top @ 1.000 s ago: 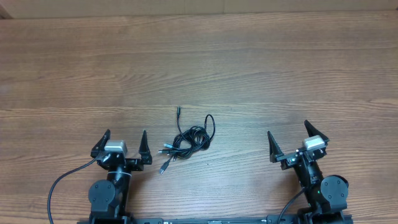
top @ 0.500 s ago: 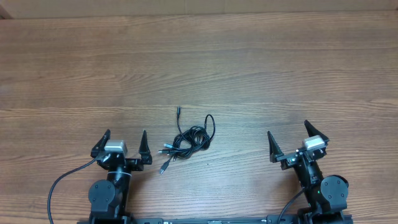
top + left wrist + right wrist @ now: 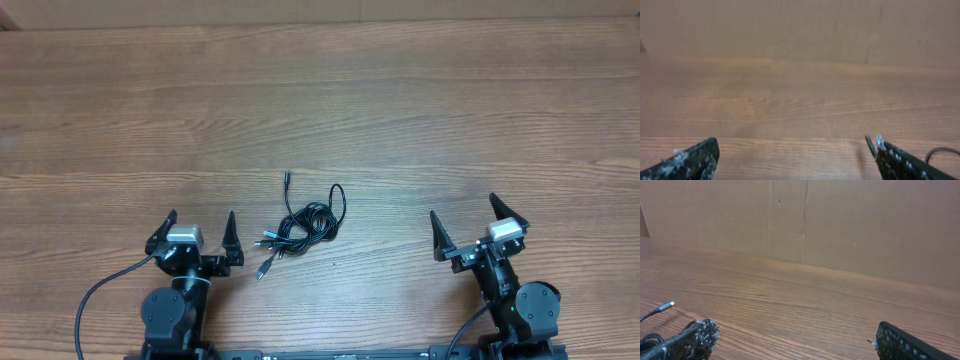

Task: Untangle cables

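The cables point(image 3: 302, 224) lie in one small bunch of thin black cords on the wooden table point(image 3: 330, 110), near the front between the two arms. One end point(image 3: 287, 179) points away from me, and a plug point(image 3: 263, 269) trails toward the front. My left gripper point(image 3: 201, 215) is open, just left of the bunch and clear of it. Well to the right, my right gripper point(image 3: 463, 207) is open too. In the left wrist view a cord end point(image 3: 869, 145) shows beside the right finger point(image 3: 902, 164). The right wrist view catches a silver-tipped plug point(image 3: 668, 306) at far left.
A brown cardboard wall point(image 3: 850, 225) stands along the table's far edge. The left arm's thicker black wire point(image 3: 98, 292) loops at the front left. The arm bases point(image 3: 175, 315) sit at the near edge.
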Controlling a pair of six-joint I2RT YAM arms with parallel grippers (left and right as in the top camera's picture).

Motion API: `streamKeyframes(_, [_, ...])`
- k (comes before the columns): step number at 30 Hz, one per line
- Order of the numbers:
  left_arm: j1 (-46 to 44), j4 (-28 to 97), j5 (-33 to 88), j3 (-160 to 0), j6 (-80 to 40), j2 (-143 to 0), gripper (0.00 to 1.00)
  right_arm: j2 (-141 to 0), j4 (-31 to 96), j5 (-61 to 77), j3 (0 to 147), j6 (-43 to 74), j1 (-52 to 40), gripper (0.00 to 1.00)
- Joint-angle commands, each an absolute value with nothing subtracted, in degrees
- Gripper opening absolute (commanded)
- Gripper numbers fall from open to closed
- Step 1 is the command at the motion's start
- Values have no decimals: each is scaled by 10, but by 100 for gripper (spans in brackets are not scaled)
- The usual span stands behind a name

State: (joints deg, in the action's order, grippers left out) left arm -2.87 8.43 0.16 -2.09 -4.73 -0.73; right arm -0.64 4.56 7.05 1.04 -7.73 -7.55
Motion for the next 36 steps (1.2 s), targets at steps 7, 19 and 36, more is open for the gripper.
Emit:
streamKeyframes(7, [-25, 275, -2, -160, -57, -10, 99, -4, 43, 65, 5, -80, -78, 100])
streamKeyframes(19, [-25, 348, 1, -313, -51, -185, 100, -4, 43, 65, 5, -80, -78, 100])
streamKeyframes(36, [-27, 449, 106, -560, -41, -447, 100, -4, 43, 65, 5, -80, -78, 100])
